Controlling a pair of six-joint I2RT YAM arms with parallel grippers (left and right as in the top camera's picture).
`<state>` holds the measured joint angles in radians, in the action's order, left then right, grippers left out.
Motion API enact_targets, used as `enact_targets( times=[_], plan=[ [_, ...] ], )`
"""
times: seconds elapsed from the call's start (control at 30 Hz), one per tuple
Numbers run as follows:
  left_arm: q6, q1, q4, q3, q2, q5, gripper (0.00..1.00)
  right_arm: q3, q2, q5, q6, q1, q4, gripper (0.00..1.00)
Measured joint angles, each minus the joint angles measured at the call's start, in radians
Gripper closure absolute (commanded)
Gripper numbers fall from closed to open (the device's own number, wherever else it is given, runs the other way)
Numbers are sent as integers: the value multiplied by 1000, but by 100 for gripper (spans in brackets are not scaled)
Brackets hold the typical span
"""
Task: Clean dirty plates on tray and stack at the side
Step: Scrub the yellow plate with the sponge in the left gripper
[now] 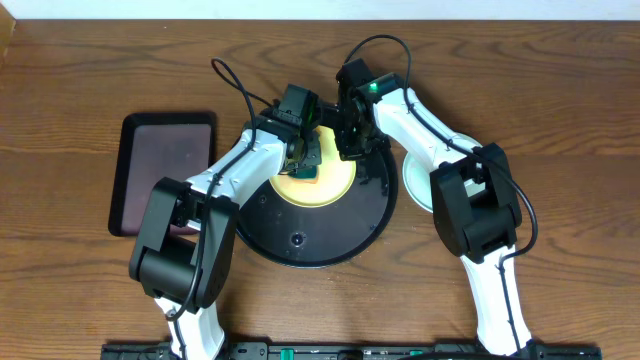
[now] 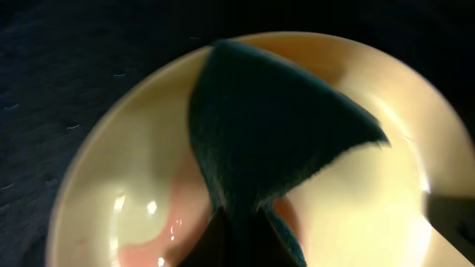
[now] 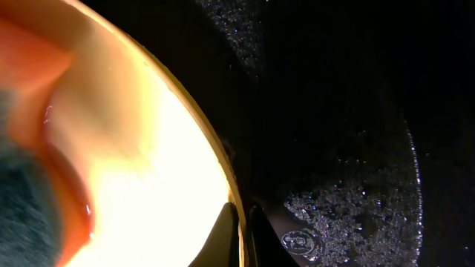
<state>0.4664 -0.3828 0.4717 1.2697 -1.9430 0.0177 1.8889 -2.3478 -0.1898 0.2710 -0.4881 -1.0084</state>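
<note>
Overhead: fixed high, looking straight down, yellow plate (image 1: 335, 182) near centre. Left wrist: close above plate, facing down. Right wrist: closer, at its rim. All share plate; both wrists also sponge (image 2: 274, 133).

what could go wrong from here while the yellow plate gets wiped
1. The right gripper pinches only the thin rim of the yellow plate. Sponge pressure might twist it loose or tip it.
2. The red smear lies beside the sponge held by the left gripper, so a short stroke may miss it or just spread it.
3. Droplets sit on the black tray, so the plate could skid if released.
</note>
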Motion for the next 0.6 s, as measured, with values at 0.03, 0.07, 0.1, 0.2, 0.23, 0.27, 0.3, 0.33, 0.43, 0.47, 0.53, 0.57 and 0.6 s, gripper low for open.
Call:
enact_targets(
  times=[0.03, 0.07, 0.1, 0.2, 0.23, 0.27, 0.3, 0.33, 0.43, 0.47, 0.53, 0.57, 0.6],
  plan=[
    [12, -1, 10, 0, 0, -15, 93, 0, 0, -2, 0, 0, 0, 99],
    [26, -2, 24, 2, 0, -26, 93, 0, 0, -4, 0, 0, 0, 99],
    [33, -4, 43, 5, 0, -38, 93, -1, 0, -5, 0, 0, 1, 99],
    [43, -4, 121, 15, 0, -64, 92, -1, 0, -10, 0, 0, 3, 99],
    [41, -4, 142, 18, 0, -65, 93, -1, 0, -12, 0, 0, 4, 99],
    [25, -3, 159, 21, 0, -53, 93, -1, 0, -13, 0, -1, 5, 99],
    [2, -2, 169, 22, 0, -39, 93, -1, 0, -15, 0, -1, 5, 99],
    [-25, 1, 176, 23, 0, -15, 93, -1, 0, -16, 0, -1, 5, 99],
    [-110, 18, 180, 24, 0, 72, 93, -2, 0, -16, 0, -2, 5, 99],
    [-131, 22, 177, 24, 0, 95, 93, -2, 0, -16, 0, -2, 5, 99],
    [-161, 27, 159, 23, 0, 130, 93, -2, 0, -16, 0, -2, 4, 99],
    [-175, 27, 143, 19, 0, 145, 93, -2, 0, -16, 0, -2, 4, 99],
    [-182, 27, 124, 16, 0, 158, 93, -2, 0, -16, 0, -2, 3, 99]
  ],
)
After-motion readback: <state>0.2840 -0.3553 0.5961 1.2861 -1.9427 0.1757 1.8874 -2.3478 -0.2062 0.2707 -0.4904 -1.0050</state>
